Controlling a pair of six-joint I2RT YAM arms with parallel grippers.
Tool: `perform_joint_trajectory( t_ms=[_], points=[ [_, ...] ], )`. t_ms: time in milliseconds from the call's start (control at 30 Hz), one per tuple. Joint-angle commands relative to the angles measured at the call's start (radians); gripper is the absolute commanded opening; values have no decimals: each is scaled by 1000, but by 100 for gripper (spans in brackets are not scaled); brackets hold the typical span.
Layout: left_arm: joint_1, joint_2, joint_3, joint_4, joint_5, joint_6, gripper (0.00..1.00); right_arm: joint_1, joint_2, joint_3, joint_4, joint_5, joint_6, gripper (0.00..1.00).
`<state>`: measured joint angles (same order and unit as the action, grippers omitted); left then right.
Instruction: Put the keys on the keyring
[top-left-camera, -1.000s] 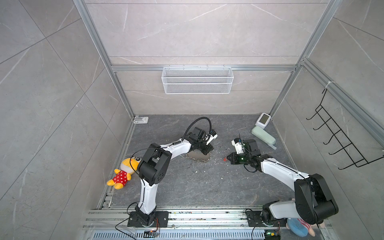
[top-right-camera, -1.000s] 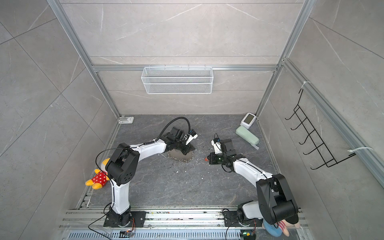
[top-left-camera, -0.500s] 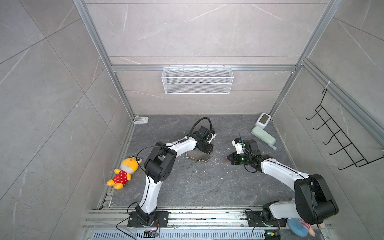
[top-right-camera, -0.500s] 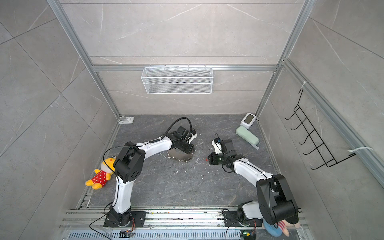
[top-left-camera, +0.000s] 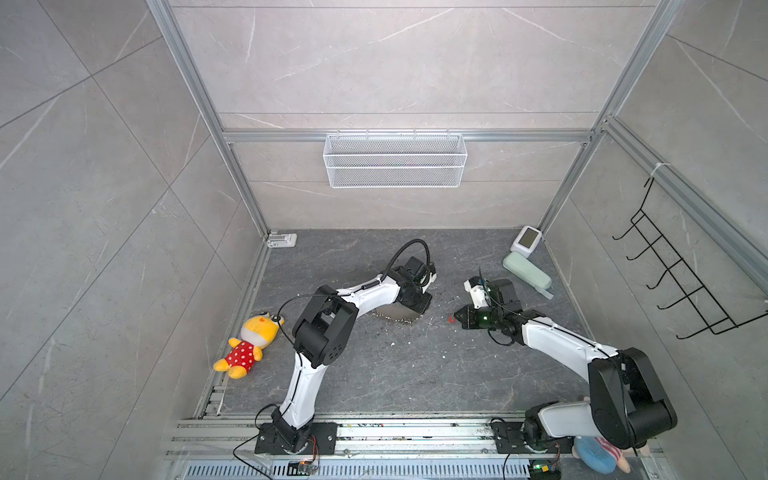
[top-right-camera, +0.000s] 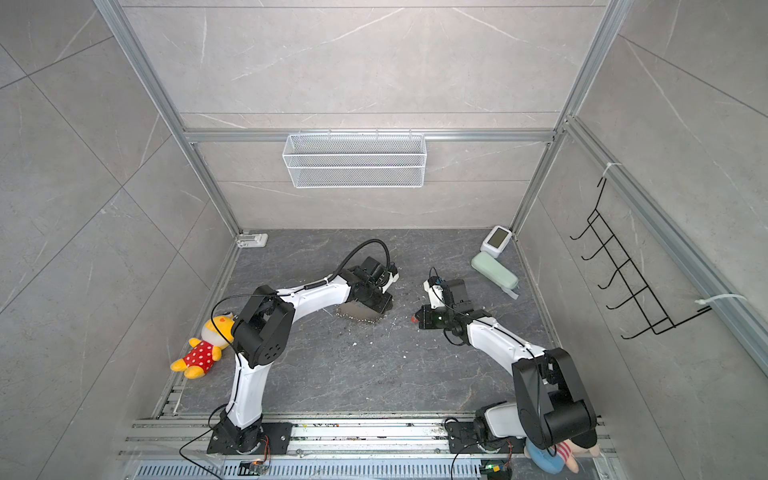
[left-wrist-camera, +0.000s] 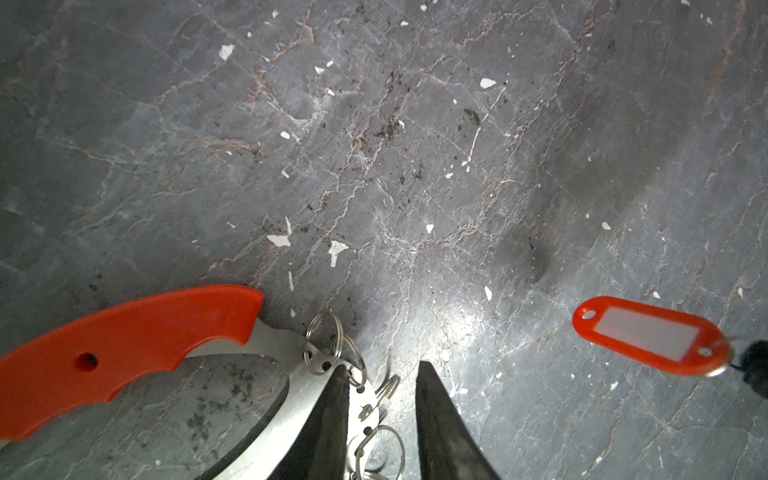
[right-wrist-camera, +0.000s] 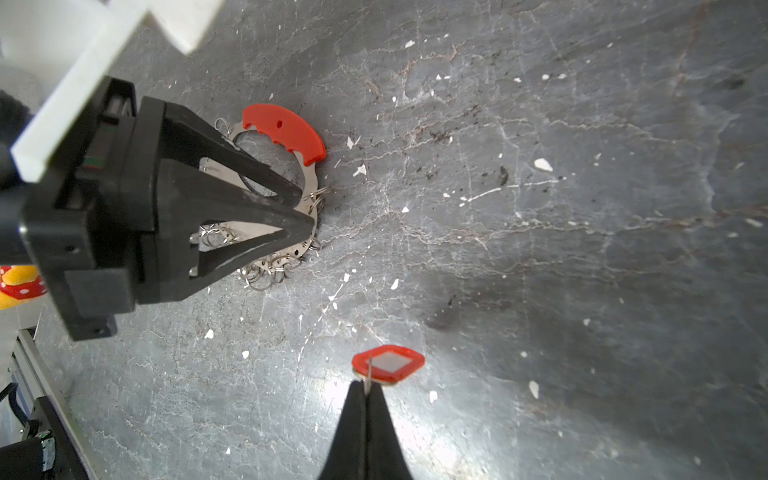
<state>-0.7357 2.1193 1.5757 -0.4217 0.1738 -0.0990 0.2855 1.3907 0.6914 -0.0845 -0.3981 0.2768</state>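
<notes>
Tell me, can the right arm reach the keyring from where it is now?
Probably yes. The right gripper, shut on the keys, faces the keyring across open floor; but the left gripper, open astride its rim, crowds that side.

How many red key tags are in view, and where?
1. The red key tag hangs pinched in the right gripper, apart from the keyring; the left gripper covers part of its loops, so another could be hidden.
</notes>
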Motion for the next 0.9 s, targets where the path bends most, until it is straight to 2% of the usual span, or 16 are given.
perform_joint_trajectory(
  t_ms=[0,533,700,867],
  points=[
    [-6,17,43,-39,-28,-4,30,-9,-21,-13,9,-15,12,0],
    [-20,64,95,-90,-60,11,28,-25,-26,-19,19,-28,13,0],
    [-49,54,106,-112,-126,15,32,-26,-21,-26,31,-39,18,0],
    [-61,38,100,-114,-167,-12,29,-29,-24,-27,30,-42,16,0]
  ],
)
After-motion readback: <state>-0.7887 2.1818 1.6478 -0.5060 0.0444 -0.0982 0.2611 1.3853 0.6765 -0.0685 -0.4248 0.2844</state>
